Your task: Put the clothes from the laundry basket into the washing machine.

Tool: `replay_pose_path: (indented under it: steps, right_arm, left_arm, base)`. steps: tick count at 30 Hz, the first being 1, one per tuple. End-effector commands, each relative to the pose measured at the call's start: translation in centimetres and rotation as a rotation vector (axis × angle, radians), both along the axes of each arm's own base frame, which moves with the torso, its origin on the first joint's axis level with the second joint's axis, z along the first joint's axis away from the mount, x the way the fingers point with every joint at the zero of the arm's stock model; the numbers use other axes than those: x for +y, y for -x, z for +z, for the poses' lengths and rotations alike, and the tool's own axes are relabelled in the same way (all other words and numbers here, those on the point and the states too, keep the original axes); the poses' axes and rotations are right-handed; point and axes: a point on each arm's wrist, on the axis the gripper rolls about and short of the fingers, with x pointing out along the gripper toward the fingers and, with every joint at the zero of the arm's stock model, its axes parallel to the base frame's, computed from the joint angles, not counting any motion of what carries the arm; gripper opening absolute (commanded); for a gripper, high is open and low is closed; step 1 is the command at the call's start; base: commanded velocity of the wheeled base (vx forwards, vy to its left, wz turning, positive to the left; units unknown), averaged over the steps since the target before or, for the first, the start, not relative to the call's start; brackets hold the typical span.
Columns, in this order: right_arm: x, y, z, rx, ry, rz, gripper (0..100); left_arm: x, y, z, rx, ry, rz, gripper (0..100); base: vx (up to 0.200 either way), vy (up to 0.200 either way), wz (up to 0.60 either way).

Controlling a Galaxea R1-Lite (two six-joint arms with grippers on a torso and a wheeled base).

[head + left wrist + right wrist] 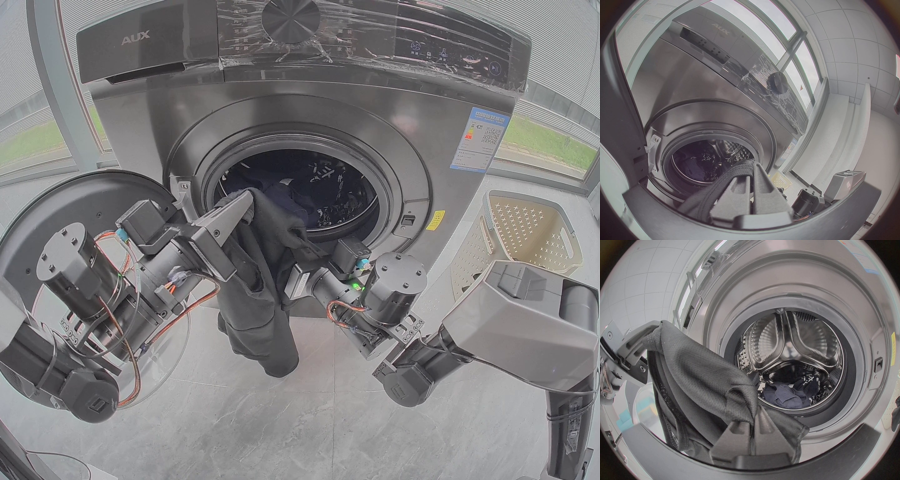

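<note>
A dark grey garment (262, 300) hangs in front of the washing machine's (144, 119) open drum mouth, stretched between both grippers. My left gripper (245, 203) is shut on its upper edge at the left rim of the opening; the left wrist view has the fabric (725, 184) pinched between the fingers (762, 184). My right gripper (307, 242) is shut on another fold lower down, at the bottom rim. In the right wrist view the garment (703, 374) drapes from the left gripper (634, 343) to the right gripper (753, 421). Dark blue clothes (787, 393) lie in the drum.
The round door (75, 200) stands swung open on the left, behind my left arm. A beige laundry basket (531, 228) leans on the floor to the right of the machine. The pale tiled floor (250, 419) in front is bare.
</note>
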Motion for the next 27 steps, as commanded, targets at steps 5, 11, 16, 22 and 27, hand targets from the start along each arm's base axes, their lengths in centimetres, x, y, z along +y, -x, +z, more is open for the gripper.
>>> replay_pose_path:
  steps: [5, 11, 16, 22, 27]
  right_arm:
    - [-1.3, 1.8, 2.3, -0.013, -0.013, 0.006, 0]
    - [-3.3, 4.3, 4.9, -0.023, -0.023, 0.015, 0]
    - [-4.4, 6.4, 6.4, -0.033, -0.033, 0.034, 0]
    - [-6.0, 8.1, 8.5, -0.062, -0.064, 0.037, 0]
    - [-6.6, 8.5, 9.6, -0.082, -0.075, 0.032, 0]
  left_arm:
    - [0.0, 0.4, -1.1, 0.039, -0.025, -0.018, 0]
    - [0.1, 0.8, -2.2, 0.071, -0.057, -0.058, 0]
    - [0.0, 1.2, -2.8, 0.093, -0.078, -0.092, 100]
    - [-0.1, 1.1, -4.4, 0.150, -0.109, -0.095, 100]
    - [-0.1, 1.0, -6.9, 0.239, -0.163, -0.087, 100]
  base:
    - [0.000, 0.000, 0.00]
    - [0.000, 0.000, 0.00]
    - [0.000, 0.000, 0.00]
    - [0.000, 0.000, 0.00]
    - [0.000, 0.000, 0.00]
